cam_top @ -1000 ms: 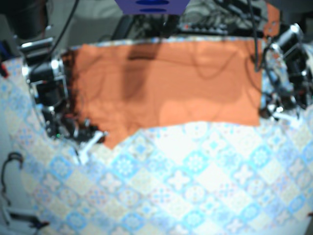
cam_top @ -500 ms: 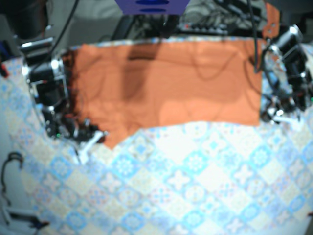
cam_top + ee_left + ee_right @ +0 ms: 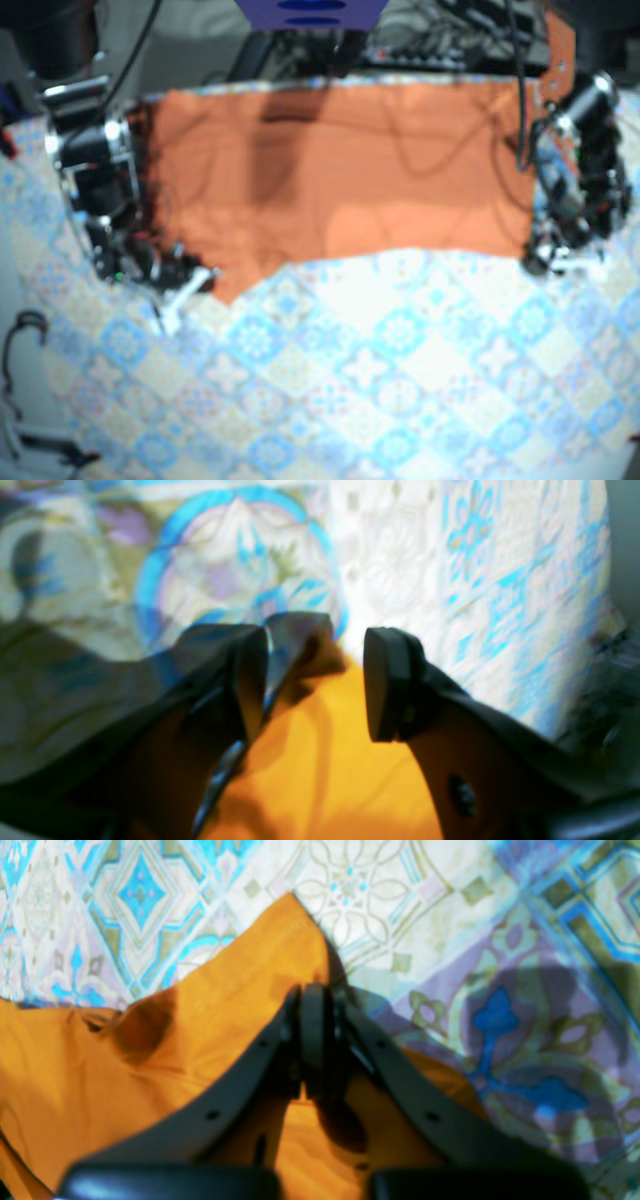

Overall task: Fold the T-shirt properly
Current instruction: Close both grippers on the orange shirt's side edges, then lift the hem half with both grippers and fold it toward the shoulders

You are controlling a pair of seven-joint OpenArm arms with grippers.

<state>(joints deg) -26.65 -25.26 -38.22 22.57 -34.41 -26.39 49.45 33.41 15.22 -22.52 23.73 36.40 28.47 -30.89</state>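
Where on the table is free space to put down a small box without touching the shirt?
Free: the wide patterned cloth below the shirt's lower edge, between the two grippers and down to the near edge. Crowded: the shirt's lower corners, where the right gripper pinches one and the left gripper stands open over the other.

T-shirt (image 3: 340,170) on tablecloth (image 3: 400,380), far side | right gripper (image 3: 315,1007) at one near corner | left gripper (image 3: 315,680) at other
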